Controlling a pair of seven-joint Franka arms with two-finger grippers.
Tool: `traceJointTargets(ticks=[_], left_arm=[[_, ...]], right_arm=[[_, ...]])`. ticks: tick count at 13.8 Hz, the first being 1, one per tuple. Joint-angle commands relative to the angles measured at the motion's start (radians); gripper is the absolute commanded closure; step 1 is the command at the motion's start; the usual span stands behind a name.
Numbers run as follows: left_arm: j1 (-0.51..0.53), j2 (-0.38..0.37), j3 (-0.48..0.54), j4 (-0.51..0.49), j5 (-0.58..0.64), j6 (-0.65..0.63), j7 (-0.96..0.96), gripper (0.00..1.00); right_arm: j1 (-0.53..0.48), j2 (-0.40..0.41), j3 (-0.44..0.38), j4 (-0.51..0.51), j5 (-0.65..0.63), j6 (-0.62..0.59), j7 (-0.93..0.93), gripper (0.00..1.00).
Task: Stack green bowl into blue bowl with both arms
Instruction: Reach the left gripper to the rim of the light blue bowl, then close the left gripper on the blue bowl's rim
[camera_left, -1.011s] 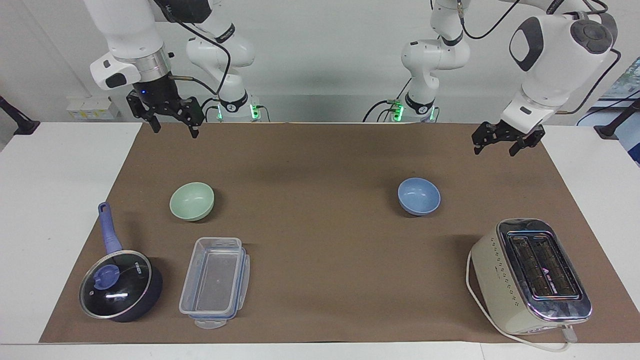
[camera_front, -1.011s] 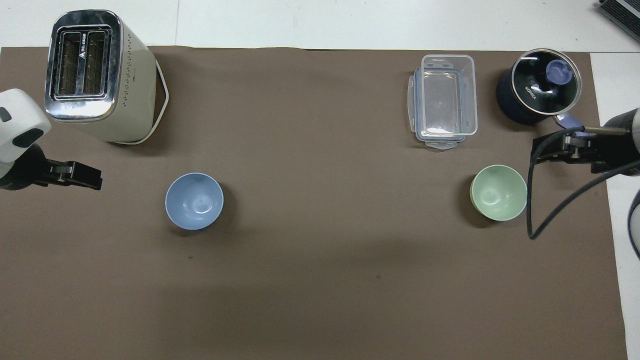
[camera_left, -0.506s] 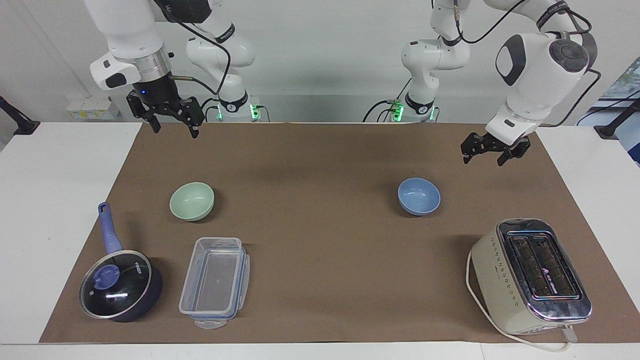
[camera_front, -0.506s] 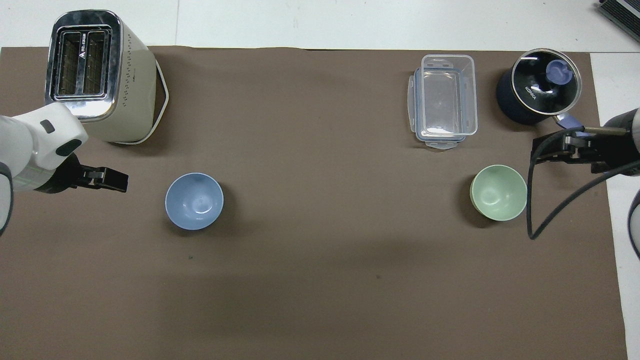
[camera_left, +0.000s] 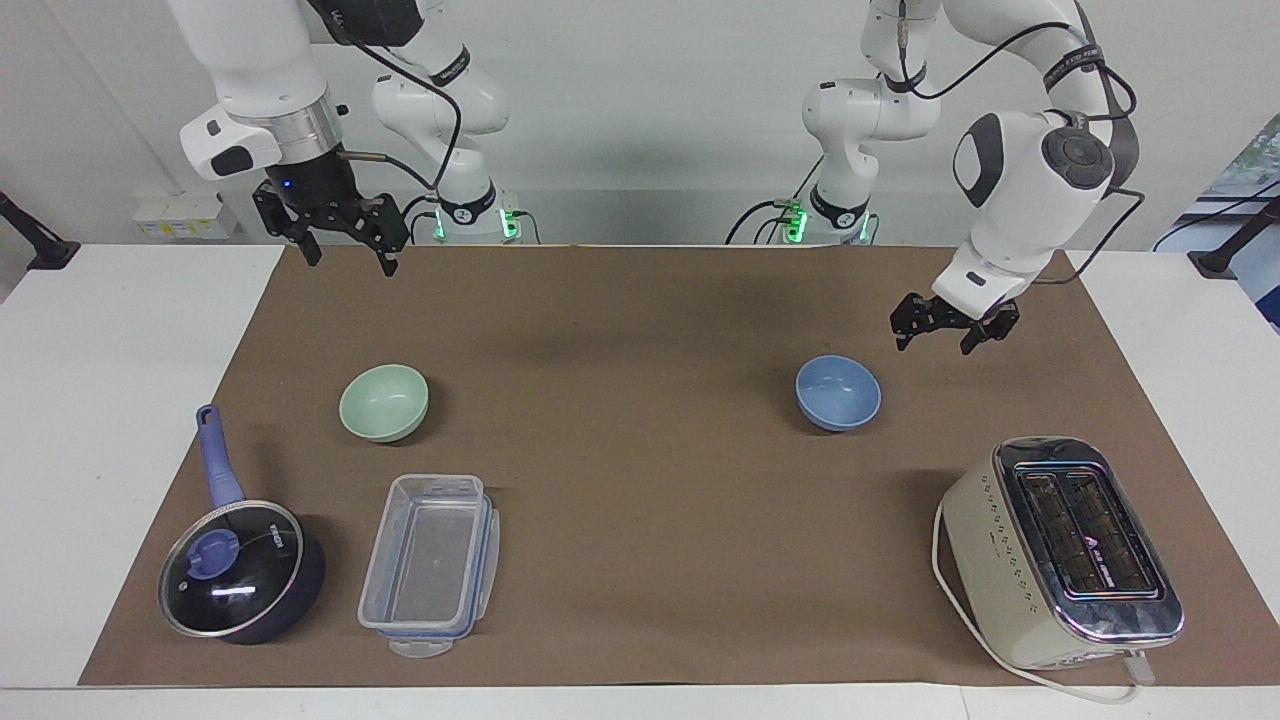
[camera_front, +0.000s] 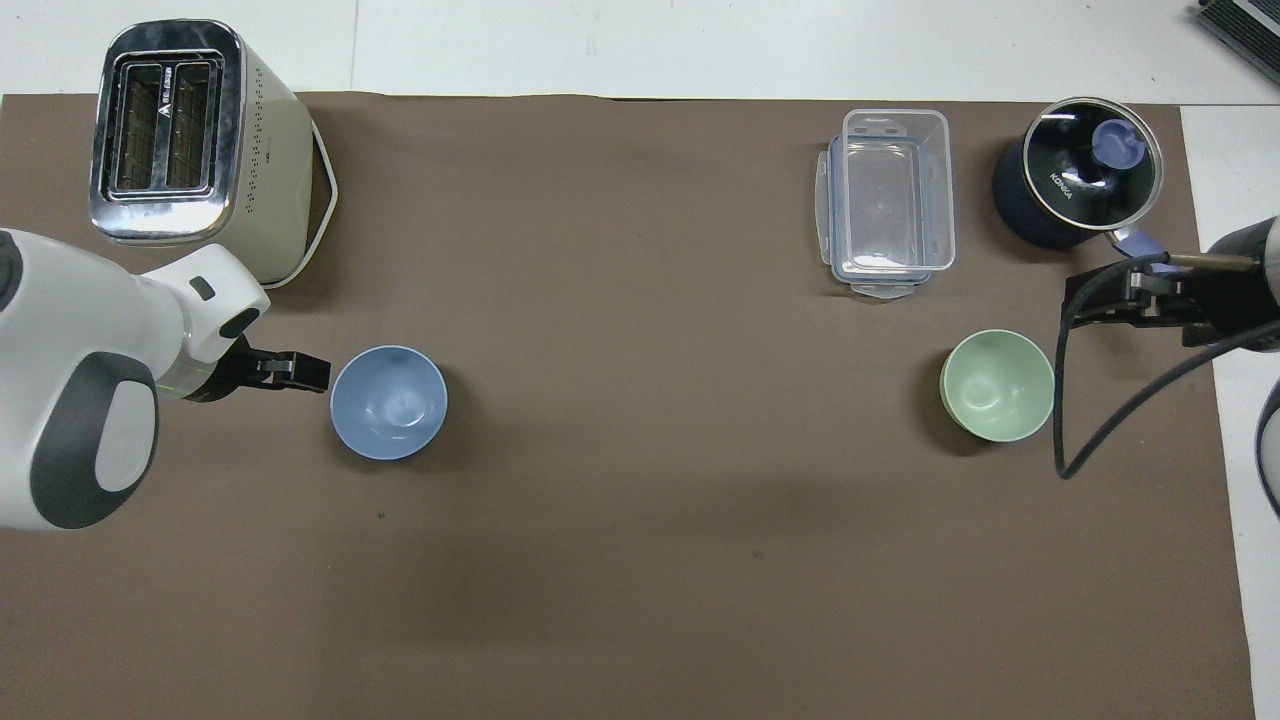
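While the right tool (camera_left: 345, 246) hangs unchanged, fingers spread wide, above the mat's edge by the robots, the left tool (camera_left: 943, 329), fingers parted, has swung lower to hover just beside the empty blue bowl (camera_left: 838, 392). Toward the right arm's end of the desk (camera_left: 120, 380) sits the empty green bowl (camera_left: 384, 401), unmoved; farther out, a clear container (camera_left: 431, 560) lies empty.

Green bowl (camera_left: 384, 402) and blue bowl (camera_left: 838, 392), upright, well apart

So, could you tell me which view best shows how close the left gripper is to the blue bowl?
The facing view: the left gripper hangs apart from the blue bowl. The overhead view only shows it beside the rim.
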Motion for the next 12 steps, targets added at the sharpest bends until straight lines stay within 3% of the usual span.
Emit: traceJointTargets(ticks=[1, 11, 12], left_arm=[[-0.036, -0.003, 0.013, -0.094, -0.045, 0.136, -0.029, 0.00], [-0.085, 0.060, 0.013, -0.250, -0.073, 0.377, -0.026, 0.00], [-0.085, 0.060, 0.013, -0.252, -0.088, 0.377, -0.026, 0.28]], right_arm=[[-0.011, 0.002, 0.001, 0.012, 0.005, -0.011, -0.023, 0.00], [-0.012, 0.004, 0.000, 0.012, 0.005, -0.011, -0.023, 0.00], [-0.012, 0.004, 0.000, 0.012, 0.005, -0.010, -0.023, 0.00]])
